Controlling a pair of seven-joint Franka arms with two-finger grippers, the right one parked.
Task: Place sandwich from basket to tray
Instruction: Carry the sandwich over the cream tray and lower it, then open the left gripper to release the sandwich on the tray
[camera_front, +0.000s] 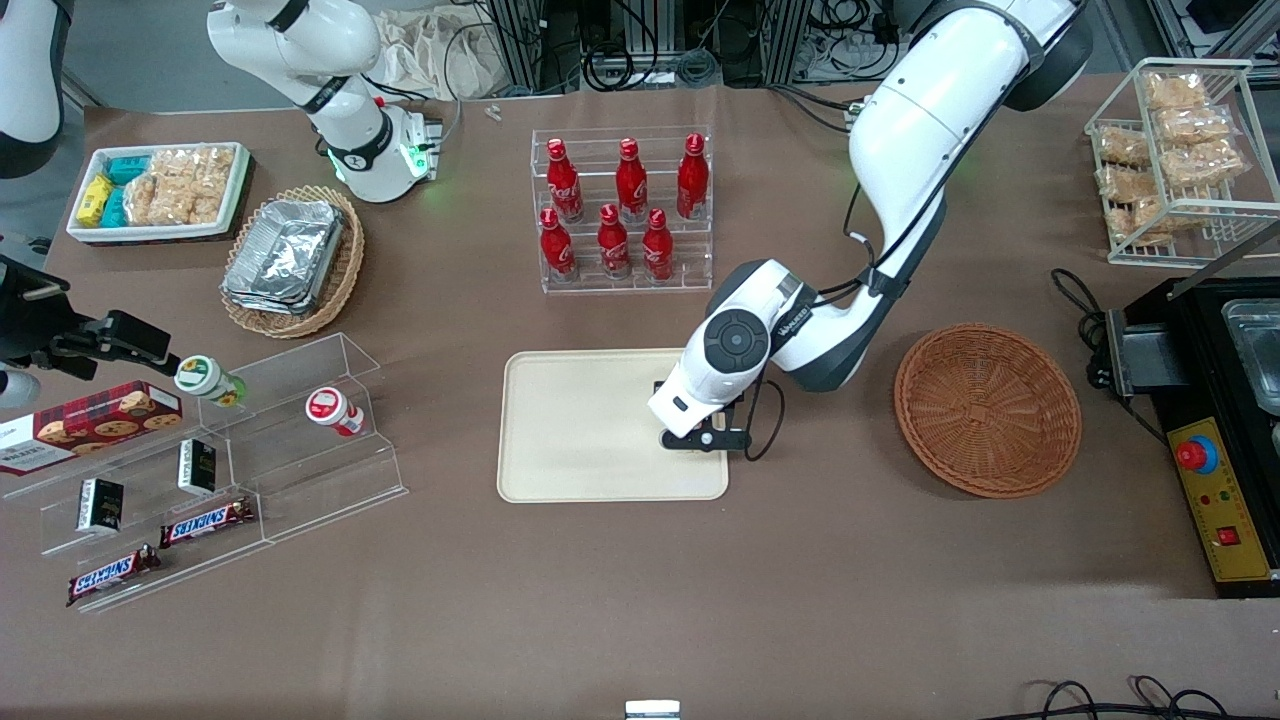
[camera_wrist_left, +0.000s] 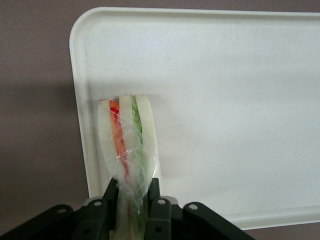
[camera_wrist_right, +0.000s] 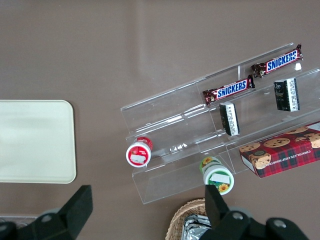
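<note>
Gripping the sandwich (camera_wrist_left: 127, 150) by its narrow end, the left gripper (camera_wrist_left: 131, 192) has its two black fingers (camera_wrist_left: 159, 202) pressed against either side of the wedge, closed on it. In the wrist view the wedge is wrapped in clear film, with an orange-red stripe and a green stripe running between pale bread layers. It hangs over the tray (camera_wrist_left: 240, 100), close to one short rim and near a rounded corner; whether its end touches the tray floor cannot be told.

From the front camera the sandwich is hidden under the wrist. The gripper (camera_front: 700, 438) sits over the tray's (camera_front: 580, 425) edge toward the working arm's end, at about 3 o'clock of the tray's middle. The basket (camera_front: 988, 410) lies on the brown table at roughly 3 o'clock from the tray, well apart from it, nothing showing inside. A clear rack of red bottles (camera_front: 622, 210) stands at 12 o'clock from the tray, farther from the front camera.
</note>
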